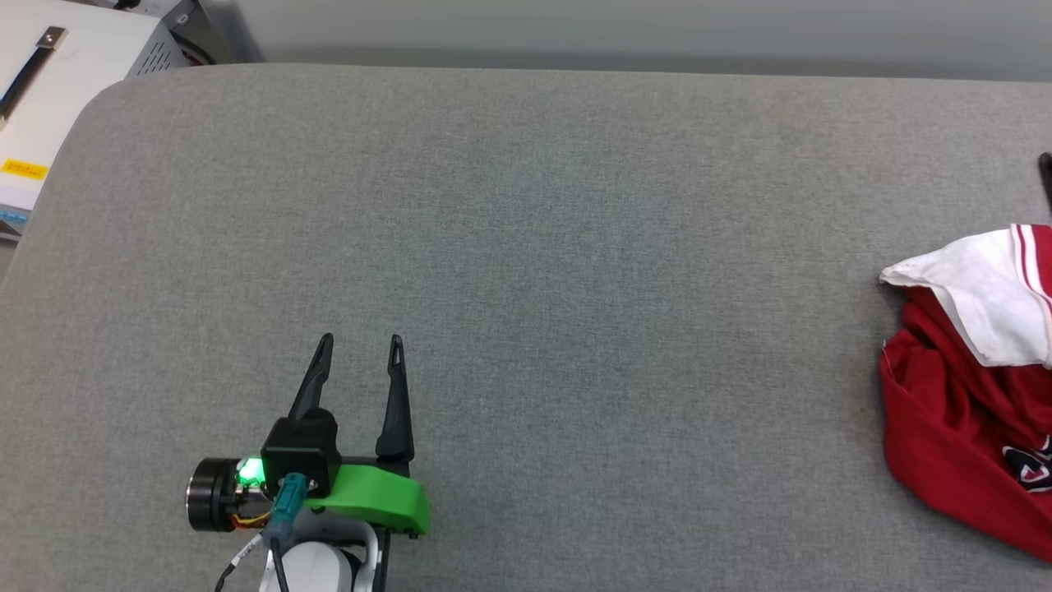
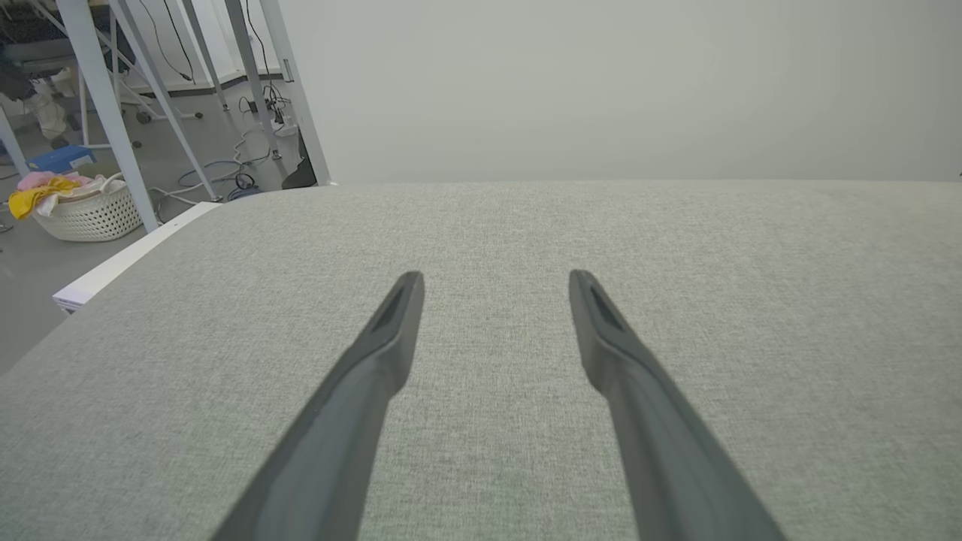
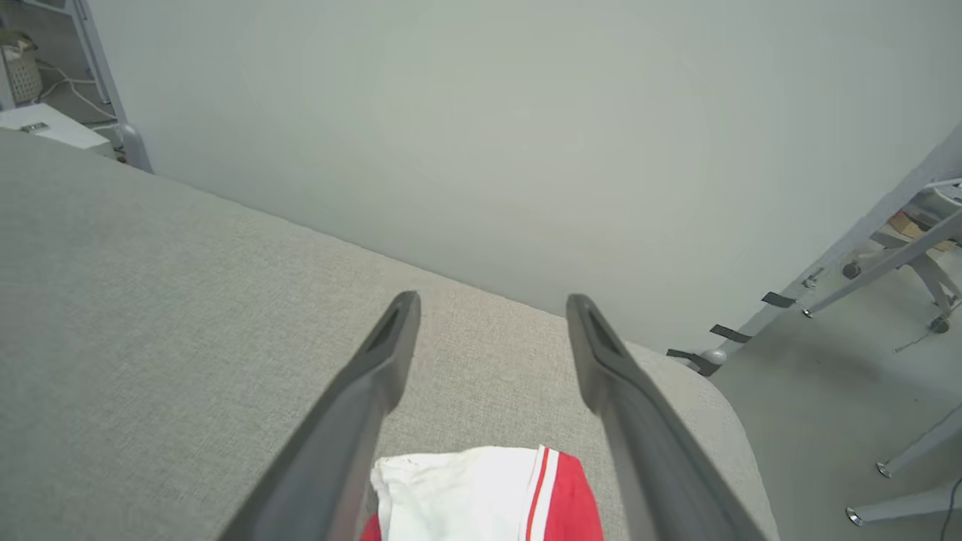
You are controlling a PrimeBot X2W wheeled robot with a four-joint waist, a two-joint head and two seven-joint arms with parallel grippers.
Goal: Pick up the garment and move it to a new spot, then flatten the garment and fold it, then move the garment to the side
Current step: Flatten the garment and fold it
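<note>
The garment [image 1: 953,411] lies bunched at the right edge of the head view. Its long axis runs top to bottom and is cut by the frame, with the white sleeve [image 1: 978,296] uppermost, corner pointing left. The right fingers [image 3: 361,406] stand wide apart over that sleeve, gripping nothing. The left fingers [image 1: 396,403], lower left, spread wide over bare tabletop [image 1: 526,247].

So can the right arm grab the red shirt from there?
Probably yes. The right gripper has its fingers open right over the crumpled shirt, with nothing in between; it likely just needs to lower.
</note>
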